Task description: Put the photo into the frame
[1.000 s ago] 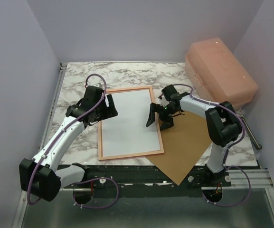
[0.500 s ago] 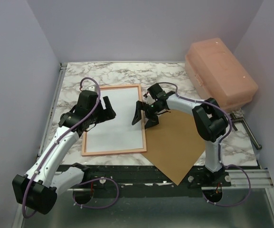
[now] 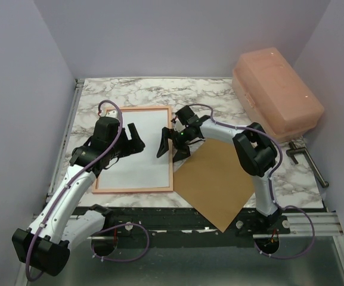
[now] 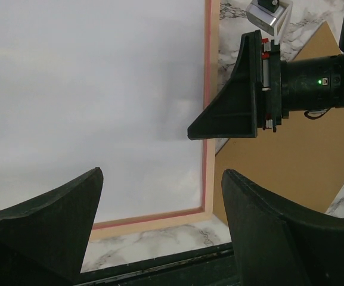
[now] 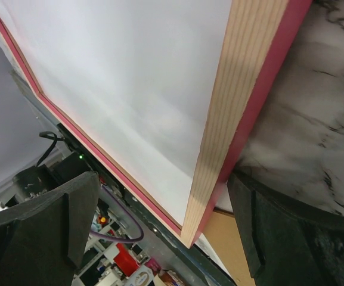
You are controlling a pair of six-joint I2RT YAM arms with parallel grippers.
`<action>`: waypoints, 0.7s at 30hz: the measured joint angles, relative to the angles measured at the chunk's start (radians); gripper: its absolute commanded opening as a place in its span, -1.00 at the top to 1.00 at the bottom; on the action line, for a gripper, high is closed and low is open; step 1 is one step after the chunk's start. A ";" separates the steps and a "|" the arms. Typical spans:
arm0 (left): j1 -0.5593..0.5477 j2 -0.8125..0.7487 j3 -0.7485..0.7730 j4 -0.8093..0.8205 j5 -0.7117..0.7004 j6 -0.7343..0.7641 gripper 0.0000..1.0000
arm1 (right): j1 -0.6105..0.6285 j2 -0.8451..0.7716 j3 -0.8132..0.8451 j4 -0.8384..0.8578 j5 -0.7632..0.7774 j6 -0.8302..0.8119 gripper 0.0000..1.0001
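Sitting white-side-up in the face-down frame (image 3: 133, 190), the photo (image 3: 137, 152) is looking seated; left end effector (image 3: 133, 138) and right end effector (image 3: 170, 149) are gaping wide, empty. Next is likely calling for brown board (image 3: 216, 179) on top.

- One frame (image 3: 133, 189).
- One photo (image 3: 133, 164), white side up.
- One brown board (image 3: 216, 185).
- One pink plastic box (image 3: 276, 89), lid shut.
- One metal clamp (image 3: 306, 161).
- Two robot arms: left arm (image 3: 70, 185), right arm (image 3: 255, 155).
- One marble bench (image 3: 219, 95).
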 measured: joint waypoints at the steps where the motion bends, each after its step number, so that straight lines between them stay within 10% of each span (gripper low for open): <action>1: 0.000 -0.001 -0.002 0.000 0.004 0.001 -0.65 | 0.003 0.004 0.006 0.001 -0.001 0.005 -0.92; 21: 0.000 -0.042 -0.098 0.009 0.131 0.000 -0.68 | 0.035 -0.028 -0.007 -0.006 0.072 0.033 -0.99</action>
